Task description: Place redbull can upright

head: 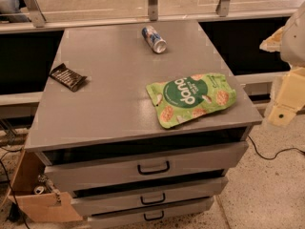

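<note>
The redbull can (154,39) lies on its side near the far edge of the grey cabinet top (109,80), its silver end facing the front right. It is blue and silver. My gripper (287,97) is a cream-coloured piece at the right edge of the view. It hangs beside the cabinet's right side, off the top and far from the can, holding nothing that I can see.
A green snack pouch (193,98) lies flat near the front right corner. A dark snack bar (68,77) lies at the left edge. The cabinet has three drawers (152,168) below. A glass railing (152,4) runs behind. A cardboard box (33,194) stands on the floor at the left.
</note>
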Controlling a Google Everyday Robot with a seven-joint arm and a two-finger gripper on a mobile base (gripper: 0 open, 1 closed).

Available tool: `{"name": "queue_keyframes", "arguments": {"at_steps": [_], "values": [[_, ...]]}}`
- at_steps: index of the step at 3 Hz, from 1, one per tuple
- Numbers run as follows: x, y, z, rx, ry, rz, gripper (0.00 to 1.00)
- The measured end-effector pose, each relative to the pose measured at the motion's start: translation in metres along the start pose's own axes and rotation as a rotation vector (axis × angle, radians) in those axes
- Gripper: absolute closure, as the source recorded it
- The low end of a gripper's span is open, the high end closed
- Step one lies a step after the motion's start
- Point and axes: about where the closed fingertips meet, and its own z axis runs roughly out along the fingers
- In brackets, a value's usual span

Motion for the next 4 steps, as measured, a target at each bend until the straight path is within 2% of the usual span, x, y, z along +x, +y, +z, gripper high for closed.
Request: {"name": "queue_keyframes", "arguments": {"at_steps": [1,2,3,4], "values": [[0.000,0.000,0.000,0.000,0.000,0.000,0.00],[-0.018,-0.017,0.016,0.012,-0.059,-0.006,0.00],[-0.056,-0.061,0.049,0.029,-0.154,-0.006,0.00],[-0.092,-0.110,0.078,0.052,-0.254,0.041,0.00]]}}
